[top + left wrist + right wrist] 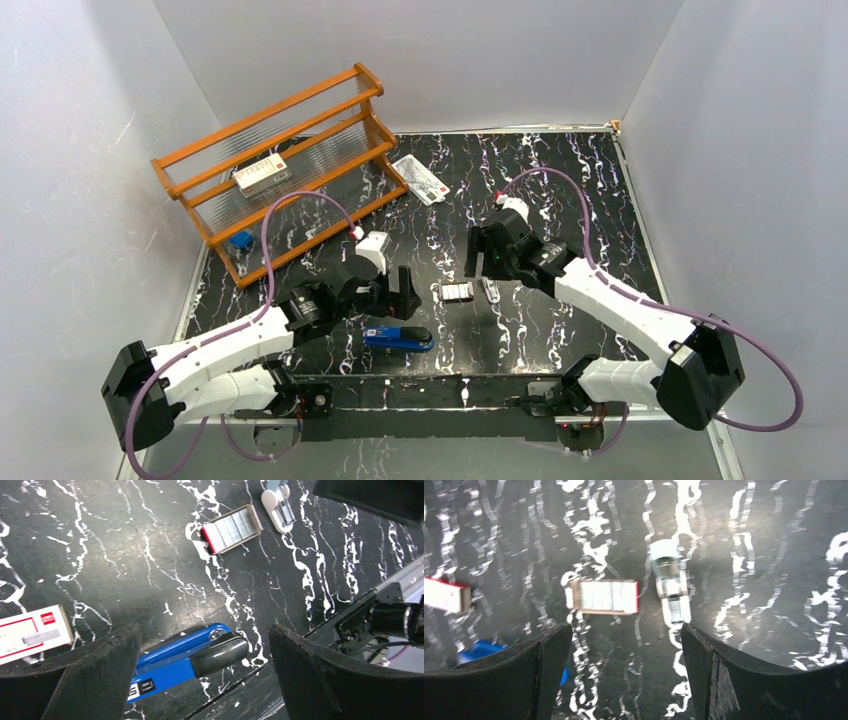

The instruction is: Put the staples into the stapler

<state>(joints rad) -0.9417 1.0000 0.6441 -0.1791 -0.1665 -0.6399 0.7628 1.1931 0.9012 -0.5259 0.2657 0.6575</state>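
The left claw (204, 635) hangs wide open over the blue stapler (398, 337); the right claw (624, 630), open too and empty, hovers above the staples (604, 596) (their tray lies at two o'clock from the stapler, apart on the worktop (560, 180)). I'd pin the stapler's base before lifting its top

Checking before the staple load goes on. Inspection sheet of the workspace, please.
surface: black marbled tabletop, no spills seen.
job's things: blue stapler at the near edge; staple tray mid-table, silvery strips showing; small red-and-white sleeve lying apart.
clutter: small pale piece beside the tray; white packet; wooden rack holding a larger box.
grippers: left gripper open over the stapler; right gripper open over the tray; both empty.
cables: purple cables loop off both arms.
surroundings: white walls.
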